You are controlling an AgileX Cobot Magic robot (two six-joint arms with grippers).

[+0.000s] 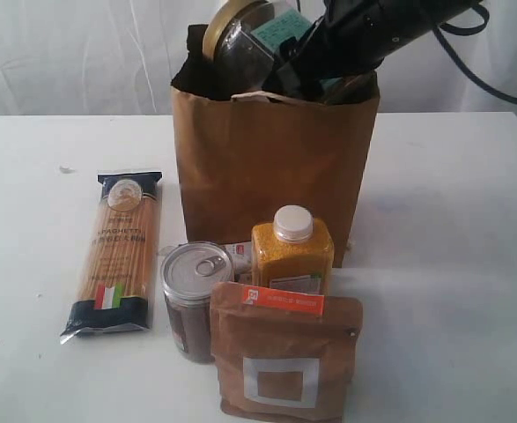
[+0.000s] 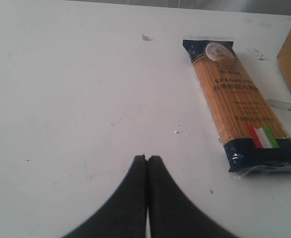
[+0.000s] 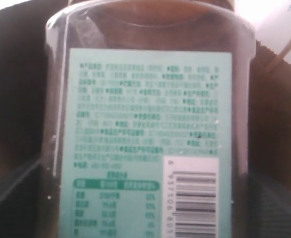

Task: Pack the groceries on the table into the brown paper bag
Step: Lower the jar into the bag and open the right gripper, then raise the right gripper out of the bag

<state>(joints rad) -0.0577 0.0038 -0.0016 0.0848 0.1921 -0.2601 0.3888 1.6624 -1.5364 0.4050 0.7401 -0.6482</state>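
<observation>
At upper centre our right pincer holds the gold-lidded clear jar at the brown paper bag mouth, left pincer closed on nothing, and five groceries lie unpacked on the tabletop.

- Exterior view faced the bag front-on, low and near.
- Left wrist view looked down the table, sharing the spaghetti with it.
- Right wrist view sat very close to the jar.
</observation>
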